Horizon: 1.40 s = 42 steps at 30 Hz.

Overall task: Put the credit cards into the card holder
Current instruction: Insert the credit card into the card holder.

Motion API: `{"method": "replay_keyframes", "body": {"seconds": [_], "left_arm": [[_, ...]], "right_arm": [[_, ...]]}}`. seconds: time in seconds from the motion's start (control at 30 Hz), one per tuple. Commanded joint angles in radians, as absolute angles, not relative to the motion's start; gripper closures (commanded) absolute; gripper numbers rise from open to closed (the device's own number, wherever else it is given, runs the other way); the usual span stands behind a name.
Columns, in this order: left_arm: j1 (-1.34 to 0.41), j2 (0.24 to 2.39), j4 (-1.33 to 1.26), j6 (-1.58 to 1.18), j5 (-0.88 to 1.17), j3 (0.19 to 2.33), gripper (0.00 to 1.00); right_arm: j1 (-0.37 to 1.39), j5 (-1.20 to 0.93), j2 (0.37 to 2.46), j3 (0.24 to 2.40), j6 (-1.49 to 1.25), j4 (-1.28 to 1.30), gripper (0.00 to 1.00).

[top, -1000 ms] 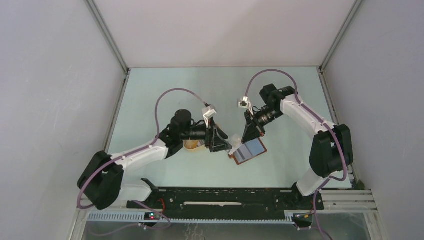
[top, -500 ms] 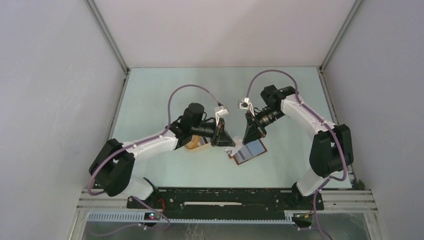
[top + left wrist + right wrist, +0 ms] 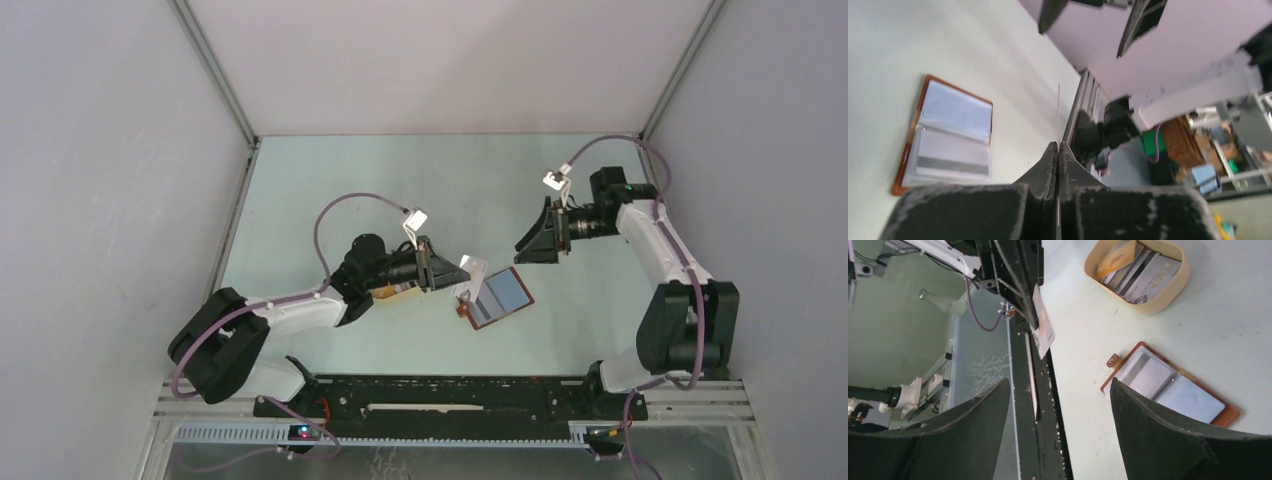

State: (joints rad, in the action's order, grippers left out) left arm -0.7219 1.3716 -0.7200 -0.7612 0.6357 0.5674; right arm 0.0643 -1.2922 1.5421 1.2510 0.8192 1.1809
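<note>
My left gripper [image 3: 447,272] is shut on a whitish credit card [image 3: 471,270], held on edge just left of the card holder [image 3: 496,298]. The left wrist view shows that credit card [image 3: 1058,112] as a thin line rising from the closed fingertips [image 3: 1052,150]. The card holder [image 3: 948,136] lies open on the table, reddish-brown outside with greyish pockets facing up. My right gripper [image 3: 532,243] hangs open and empty up and to the right of it. From the right wrist I see the held credit card [image 3: 1043,326], the card holder [image 3: 1168,388] and more credit cards [image 3: 1140,271] in the tray.
An oval cream tray [image 3: 1147,309] of cards sits on the table beyond the holder, partly under my left arm [image 3: 300,305] in the top view. The black base rail [image 3: 450,395] runs along the near edge. Grey walls enclose the table.
My left gripper closed on the whitish card. My right gripper opened, let go and drew back up and to the right, away from the holder.
</note>
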Motion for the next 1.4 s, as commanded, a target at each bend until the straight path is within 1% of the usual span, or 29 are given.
{"method": "replay_keyframes", "body": {"seconds": [0.0,0.07,0.1,0.23,0.4,0.5,0.6,0.77,0.87,0.97,1.1,1.13,1.2,1.23,1.3,1.37], "left_arm": [[-0.76,1.342,-1.074,-0.949,0.377,0.516,1.0],[-0.773,1.367,-1.083,-0.95,0.348,0.532,1.0],[-0.78,1.384,-1.088,-0.958,0.336,0.538,1.0],[-0.813,1.44,-1.12,-0.975,0.304,0.559,1.0],[-0.842,1.472,-1.122,-0.974,0.289,0.579,1.0],[-0.848,1.485,-1.122,-0.977,0.291,0.589,1.0],[-0.849,1.495,-1.139,-0.984,0.293,0.589,1.0],[-0.851,1.507,-1.172,-0.991,0.296,0.585,1.0],[-0.851,1.514,-1.171,-0.991,0.298,0.59,1.0],[-0.85,1.517,-1.173,-0.99,0.294,0.589,1.0],[-0.851,1.524,-1.171,-0.986,0.29,0.59,1.0],[-0.851,1.526,-1.17,-0.987,0.292,0.593,1.0],[-0.849,1.531,-1.166,-0.986,0.296,0.594,1.0],[-0.849,1.532,-1.162,-0.986,0.294,0.594,0.97],[-0.848,1.522,-1.132,-0.977,0.28,0.584,0.82],[-0.843,1.49,-1.072,-0.941,0.259,0.564,0.68]], "right_arm": [[0.016,-1.453,1.391,1.093,0.303,0.681,0.18],[0.023,-1.458,1.351,0.988,0.08,0.461,0.18],[0.031,-1.449,1.351,0.965,0.016,0.39,0.18],[0.041,-1.429,1.399,0.958,-0.122,0.289,0.19],[0.049,-1.419,1.413,0.959,-0.212,0.224,0.23],[0.07,-1.429,1.424,0.958,-0.282,0.156,0.31],[0.09,-1.44,1.438,0.966,-0.309,0.133,0.42],[0.109,-1.453,1.439,0.966,-0.307,0.139,0.52],[0.124,-1.455,1.433,0.966,-0.296,0.143,0.63],[0.134,-1.464,1.435,0.968,-0.286,0.15,0.71],[0.142,-1.476,1.445,0.986,-0.245,0.193,0.78],[0.144,-1.477,1.444,0.988,-0.24,0.197,0.81],[0.145,-1.477,1.443,0.995,-0.213,0.219,0.94],[0.143,-1.474,1.444,1.0,-0.189,0.24,0.99],[0.132,-1.462,1.449,1.02,-0.124,0.302,1.0],[0.106,-1.427,1.451,1.054,-0.016,0.434,1.0]]}}
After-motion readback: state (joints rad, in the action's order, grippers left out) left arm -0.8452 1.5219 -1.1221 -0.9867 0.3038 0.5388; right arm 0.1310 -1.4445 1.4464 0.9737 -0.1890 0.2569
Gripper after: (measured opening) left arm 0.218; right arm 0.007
